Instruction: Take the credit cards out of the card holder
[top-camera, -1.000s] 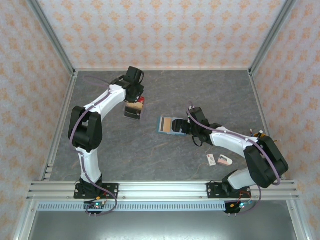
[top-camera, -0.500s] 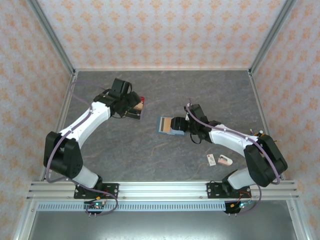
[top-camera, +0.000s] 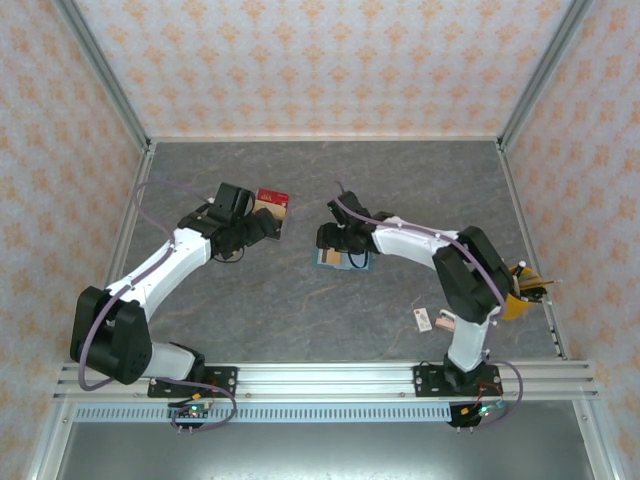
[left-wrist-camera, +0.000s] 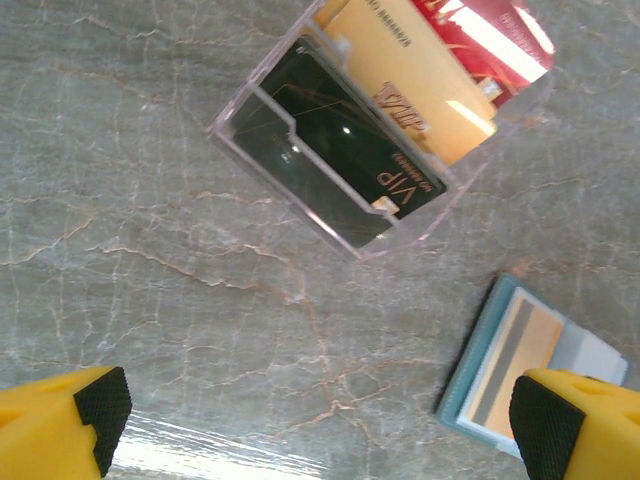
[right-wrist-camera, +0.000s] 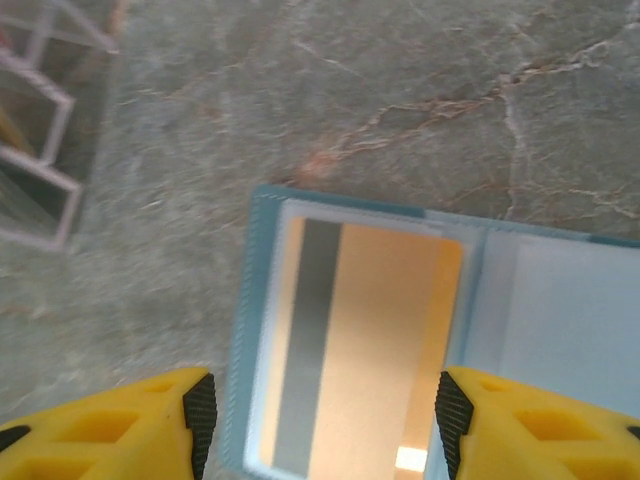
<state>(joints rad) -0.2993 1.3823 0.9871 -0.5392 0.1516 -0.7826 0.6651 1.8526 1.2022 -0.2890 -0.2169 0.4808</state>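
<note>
Pincer (right-wrist-camera: 320, 420) spread, seemingly above card holder (right-wrist-camera: 560, 320).

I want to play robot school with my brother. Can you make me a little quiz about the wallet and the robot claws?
1. True or false: the wallet on the table is folded shut.
2. Pick one. The right claw above the wallet is: A) open, B) shut on a card, C) shut on nothing.
3. A tan card sits in the wallet's clear sleeve. What colour is the stripe down its side?

Key: 1) False, it lies open. 2) A. 3) Grey.
</note>
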